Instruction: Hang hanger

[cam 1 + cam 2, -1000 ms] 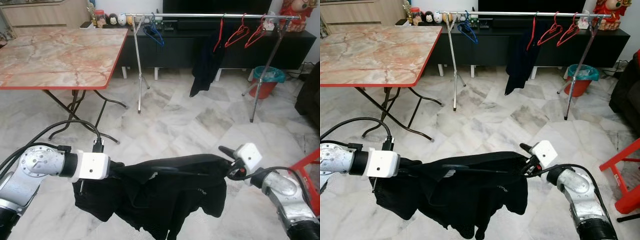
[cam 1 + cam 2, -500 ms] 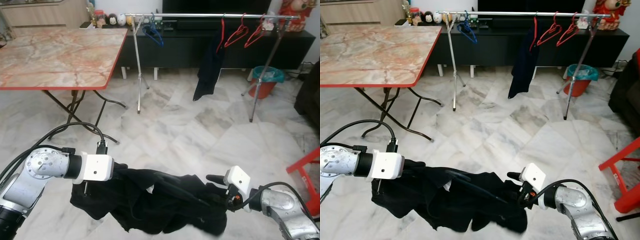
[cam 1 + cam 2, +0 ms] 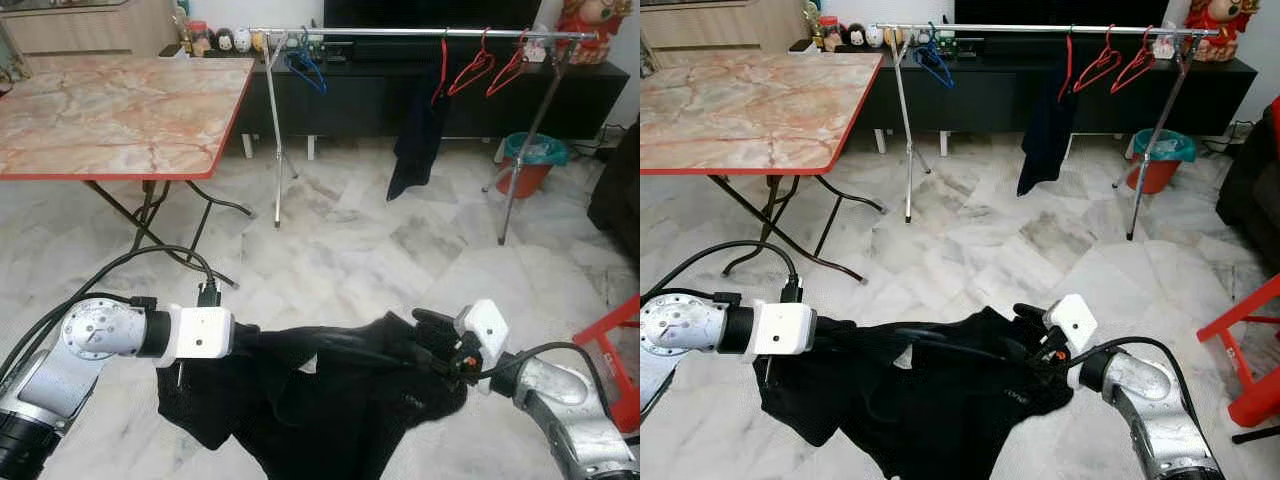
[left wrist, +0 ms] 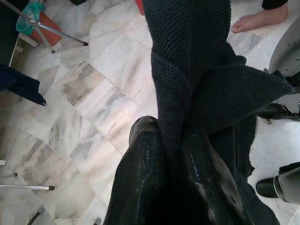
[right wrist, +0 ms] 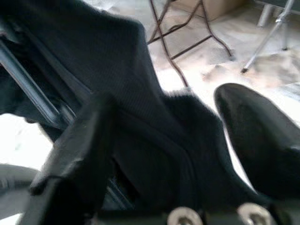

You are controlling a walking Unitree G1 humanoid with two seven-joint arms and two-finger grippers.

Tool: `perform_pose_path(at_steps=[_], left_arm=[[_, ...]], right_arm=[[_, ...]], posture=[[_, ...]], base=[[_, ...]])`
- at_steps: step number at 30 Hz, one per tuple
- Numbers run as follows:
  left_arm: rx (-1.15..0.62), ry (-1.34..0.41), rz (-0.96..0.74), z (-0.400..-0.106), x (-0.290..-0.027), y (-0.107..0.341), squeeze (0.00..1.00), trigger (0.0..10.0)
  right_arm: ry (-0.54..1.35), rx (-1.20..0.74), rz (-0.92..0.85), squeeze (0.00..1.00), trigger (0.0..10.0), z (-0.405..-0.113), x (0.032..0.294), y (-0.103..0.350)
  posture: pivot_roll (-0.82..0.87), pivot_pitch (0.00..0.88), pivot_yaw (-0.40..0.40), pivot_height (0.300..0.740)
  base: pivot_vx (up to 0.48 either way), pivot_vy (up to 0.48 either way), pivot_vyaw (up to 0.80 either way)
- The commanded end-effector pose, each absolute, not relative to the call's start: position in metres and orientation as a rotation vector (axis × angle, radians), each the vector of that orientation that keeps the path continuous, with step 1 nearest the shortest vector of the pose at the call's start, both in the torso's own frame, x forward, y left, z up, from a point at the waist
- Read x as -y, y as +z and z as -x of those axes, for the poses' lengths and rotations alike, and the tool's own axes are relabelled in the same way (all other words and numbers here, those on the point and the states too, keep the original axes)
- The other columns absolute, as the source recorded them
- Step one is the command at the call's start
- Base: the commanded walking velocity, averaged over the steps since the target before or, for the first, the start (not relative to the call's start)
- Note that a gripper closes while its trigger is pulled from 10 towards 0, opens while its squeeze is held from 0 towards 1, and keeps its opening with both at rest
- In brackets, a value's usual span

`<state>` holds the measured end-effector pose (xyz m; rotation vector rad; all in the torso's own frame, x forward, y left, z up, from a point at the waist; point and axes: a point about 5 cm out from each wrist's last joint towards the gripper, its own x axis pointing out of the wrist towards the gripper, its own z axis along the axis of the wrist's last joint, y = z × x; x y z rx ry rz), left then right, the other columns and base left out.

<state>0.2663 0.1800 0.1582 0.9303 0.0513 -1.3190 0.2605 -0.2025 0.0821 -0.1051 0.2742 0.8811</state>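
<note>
Across the bottom of the head views, a black garment [image 3: 330, 400] hangs between the two arms, sagging in the middle, with a dark hanger [image 3: 940, 343] seen threaded through its top edge. At lower left, the left tool [image 3: 250, 342] is buried in the cloth; in its wrist view the fingers [image 4: 140, 178] look pressed together on a fold of the knit fabric. At lower right, the right tool [image 3: 432, 340] is open at the other end of the garment, and in its wrist view the cloth lies loose between its two spread black fingers [image 5: 253, 140], with the hanger's bar showing off to one side.

Along the top of the frame a metal clothes rack [image 3: 400, 32] is seen, well apart from the garment. A blue hanger [image 3: 306, 68] is hung near its left end, and red hangers [image 3: 475, 70] plus a dark piece of clothing [image 3: 415, 135] toward its right. A marble-look surface with a red edge [image 3: 120, 110] is at upper left, a teal-lined bin [image 3: 533, 160] at the right, and pale marble floor [image 3: 350, 250] everywhere in between.
</note>
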Motion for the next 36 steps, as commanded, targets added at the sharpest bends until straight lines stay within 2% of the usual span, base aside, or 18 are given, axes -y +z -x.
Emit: perform_pose_path(at_steps=[1,8,11,13,17,21,22,27,30,31,32,33,36], left_arm=[[-0.035,-1.299,-0.929,-0.268,-0.178,0.161,0.00,10.0],[-0.040,-1.251,-0.925,-0.273,-0.179,0.160,0.00,10.0],[-0.037,-1.213,-0.915,-0.276,-0.178,0.157,0.00,10.0],[-0.037,-1.211,-0.912,-0.277,-0.178,0.157,0.00,10.0],[-0.111,-1.139,-0.858,-0.284,-0.180,0.150,0.00,10.0],[-0.131,-1.100,-0.805,-0.287,-0.178,0.143,0.00,10.0],[-0.136,-1.071,-0.800,-0.289,-0.177,0.141,0.00,10.0],[-0.142,-1.063,-0.792,-0.289,-0.171,0.136,0.00,10.0],[-0.153,-1.077,-0.796,-0.286,-0.169,0.132,0.00,10.0],[-0.158,-1.077,-0.799,-0.286,-0.169,0.131,0.00,10.0],[-0.161,-1.077,-0.801,-0.286,-0.169,0.131,0.00,10.0],[-0.168,-1.074,-0.810,-0.286,-0.170,0.130,0.00,10.0],[-0.176,-1.076,-0.817,-0.286,-0.170,0.129,0.00,10.0]], right_arm=[[0.925,-0.295,0.108,1.00,10.0,-0.256,0.200,0.082],[0.850,-0.330,0.181,1.00,10.0,-0.258,0.209,0.078],[0.852,-0.262,0.063,1.00,10.0,-0.256,0.202,0.089],[0.860,-0.250,0.047,1.00,10.0,-0.255,0.201,0.090],[0.936,-0.209,-0.064,1.00,10.0,-0.244,0.190,0.100],[0.926,-0.201,-0.063,0.99,10.0,-0.243,0.189,0.101],[0.887,-0.179,-0.042,0.00,10.0,-0.246,0.190,0.102],[0.819,-0.126,-0.085,0.00,10.0,-0.254,0.189,0.109],[0.812,-0.158,-0.067,0.00,10.0,-0.256,0.189,0.106],[0.811,-0.179,-0.042,0.56,10.0,-0.256,0.189,0.102],[0.809,-0.193,-0.025,0.56,10.0,-0.256,0.190,0.100],[0.803,-0.233,0.034,1.00,10.0,-0.256,0.192,0.095],[0.734,-0.307,0.177,1.00,10.0,-0.260,0.203,0.083]], posture=[[0.06,0.000,0.009,0.740],[0.06,0.000,0.009,0.740],[0.05,0.000,0.010,0.740],[0.05,0.000,0.010,0.740],[0.05,0.000,0.014,0.740],[0.04,0.000,0.015,0.740],[0.04,0.000,0.014,0.740],[0.04,0.000,0.015,0.740],[0.04,0.000,0.018,0.740],[0.04,0.000,0.018,0.740],[0.04,0.000,0.018,0.740],[0.04,0.000,0.018,0.740],[0.04,0.000,0.018,0.740]], base=[[0.000,0.000,0.00],[0.000,0.000,0.00],[0.000,0.000,0.00],[0.000,0.000,0.00],[0.000,0.000,0.00],[0.000,0.000,0.00],[0.000,0.000,0.00],[0.000,0.000,0.00],[0.000,0.000,0.00],[0.000,0.000,0.00],[0.000,0.000,0.00],[0.000,0.000,0.00],[0.000,0.000,0.00]])
